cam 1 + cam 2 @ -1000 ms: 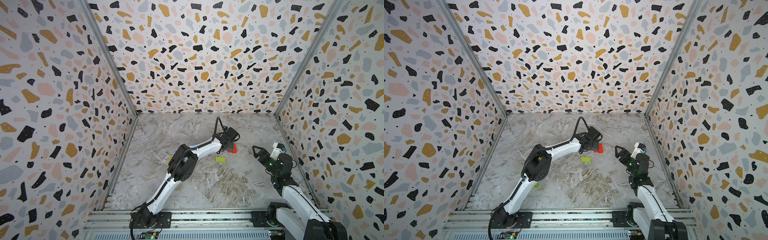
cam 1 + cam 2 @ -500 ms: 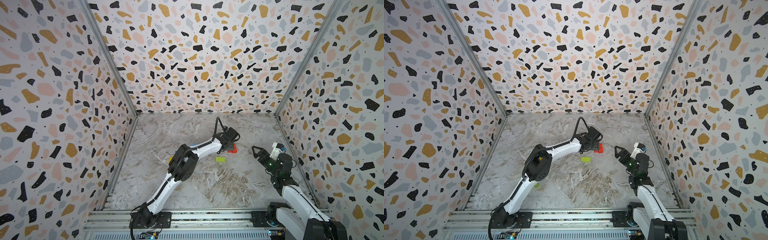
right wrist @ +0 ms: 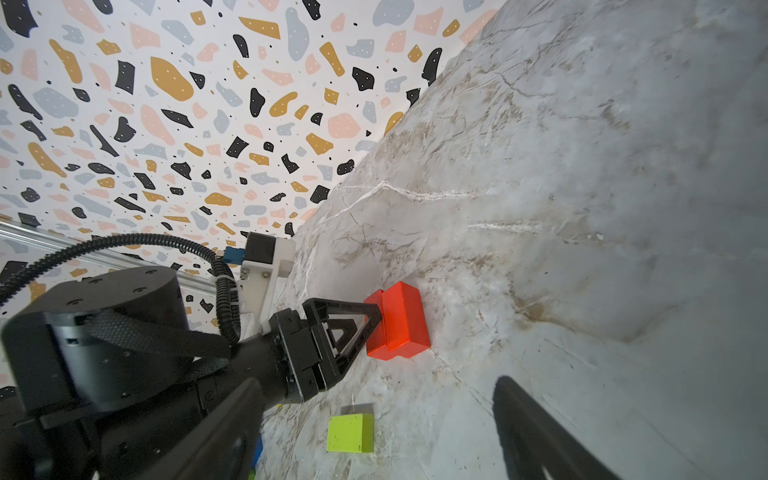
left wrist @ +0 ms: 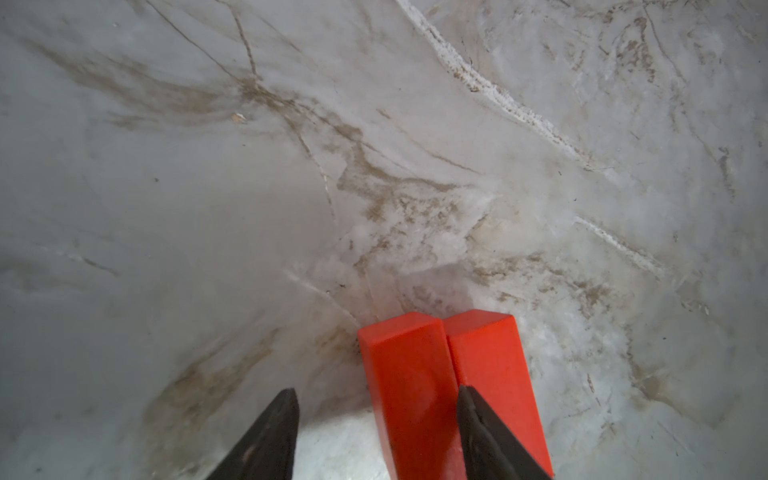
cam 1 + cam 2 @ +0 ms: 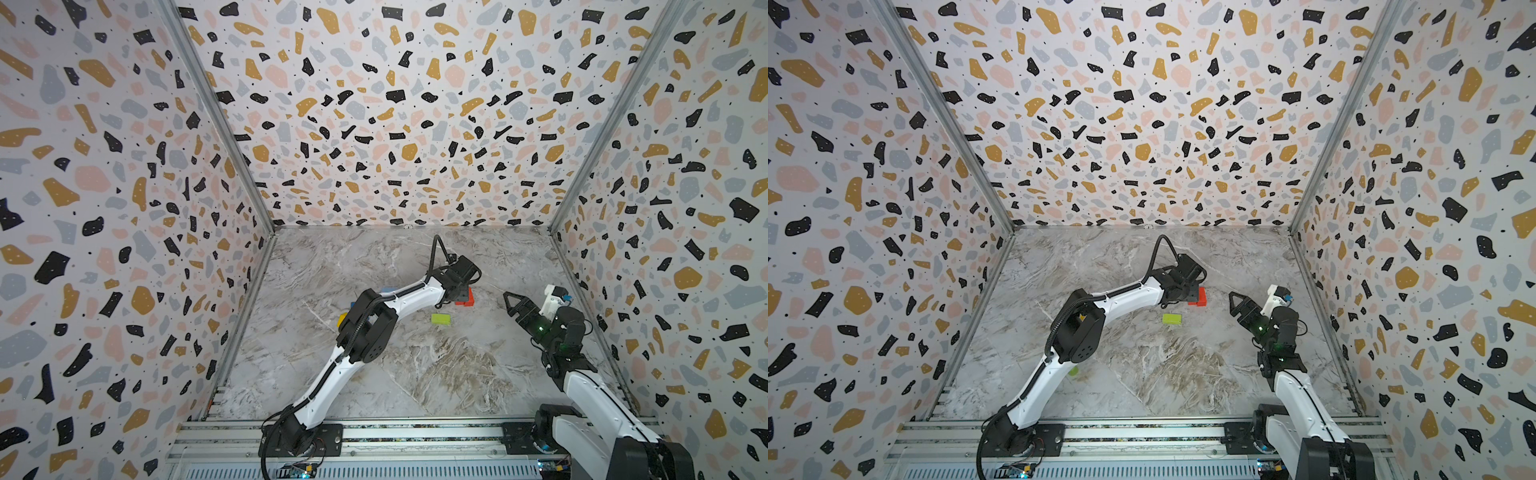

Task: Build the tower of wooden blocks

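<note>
Your left fingers (image 4: pixel 270 440) half-open astride one of two red blocks (image 4: pixel 486 357), not clamped. Right fingers (image 3: pixel 528 436) wide, empty.

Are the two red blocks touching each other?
Touching. The left wrist view shows one red block flush against the other red block, only a thin seam between.

Two red wood blocks (image 4: pixel 407 374), smoothly painted with a soft sheen, sit on a matt, marble-patterned tabletop (image 4: pixel 249 166); the lime block (image 3: pixel 350 432) looks matt; the near rail (image 5: pixel 415 434) is brushed metal.
</note>
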`<state>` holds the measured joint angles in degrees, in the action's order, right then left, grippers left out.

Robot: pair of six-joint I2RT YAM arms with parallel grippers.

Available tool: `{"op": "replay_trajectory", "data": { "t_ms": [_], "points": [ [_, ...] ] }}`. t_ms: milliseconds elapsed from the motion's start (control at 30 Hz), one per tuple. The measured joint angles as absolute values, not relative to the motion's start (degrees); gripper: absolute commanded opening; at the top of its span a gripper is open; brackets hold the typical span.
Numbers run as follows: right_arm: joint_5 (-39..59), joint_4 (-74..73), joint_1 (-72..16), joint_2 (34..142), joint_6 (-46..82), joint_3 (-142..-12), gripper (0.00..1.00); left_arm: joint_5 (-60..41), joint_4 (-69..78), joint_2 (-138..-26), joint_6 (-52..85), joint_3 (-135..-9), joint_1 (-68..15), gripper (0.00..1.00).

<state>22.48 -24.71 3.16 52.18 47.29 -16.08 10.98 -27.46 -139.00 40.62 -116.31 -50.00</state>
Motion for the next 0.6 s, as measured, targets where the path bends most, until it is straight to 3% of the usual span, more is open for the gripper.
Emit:
{"op": "replay_trajectory", "data": {
  "t_ms": [600],
  "points": [
    [22.5,-24.7,3.2,52.2,47.3,-16.1,0.88,12.8,-26.9,-139.1,39.9,-116.2,-50.2,0.49]
  ]
}}
